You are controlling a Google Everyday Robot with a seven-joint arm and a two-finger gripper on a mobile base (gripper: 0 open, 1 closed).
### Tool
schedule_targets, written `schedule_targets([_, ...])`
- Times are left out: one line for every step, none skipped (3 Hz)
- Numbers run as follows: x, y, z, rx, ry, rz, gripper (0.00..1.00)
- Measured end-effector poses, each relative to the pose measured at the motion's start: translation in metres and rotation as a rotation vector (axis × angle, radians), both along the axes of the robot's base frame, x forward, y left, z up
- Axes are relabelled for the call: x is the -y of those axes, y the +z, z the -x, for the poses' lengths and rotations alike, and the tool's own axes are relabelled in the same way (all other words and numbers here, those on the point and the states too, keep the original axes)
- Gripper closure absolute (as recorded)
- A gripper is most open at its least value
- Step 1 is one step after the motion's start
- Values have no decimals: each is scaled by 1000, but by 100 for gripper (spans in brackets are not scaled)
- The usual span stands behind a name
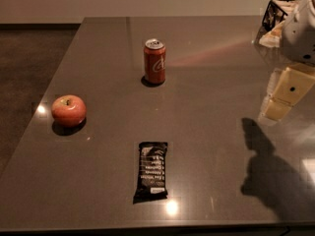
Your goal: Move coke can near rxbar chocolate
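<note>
Coke can [154, 62] upright, red, silver top | gripper [281, 100] right edge, grip state unclear

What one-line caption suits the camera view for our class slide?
The coke can stands far back on the table, rxbar chocolate lies near the front edge, pincer hovers at right.

dark table [211, 112], coke can [154, 61], apple [68, 110], rxbar chocolate [151, 171], pincer [281, 98] above right edge
</note>
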State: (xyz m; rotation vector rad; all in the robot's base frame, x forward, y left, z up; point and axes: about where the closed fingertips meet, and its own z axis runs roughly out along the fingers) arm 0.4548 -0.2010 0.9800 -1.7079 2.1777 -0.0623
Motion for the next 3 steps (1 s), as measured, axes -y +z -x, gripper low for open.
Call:
schedule_targets([-26, -2, -31, 16, 5, -88, 0])
schedule_targets([-48, -10, -66, 20, -29, -172, 0])
schedule_targets([-71, -20, -96, 22, -62, -243, 0])
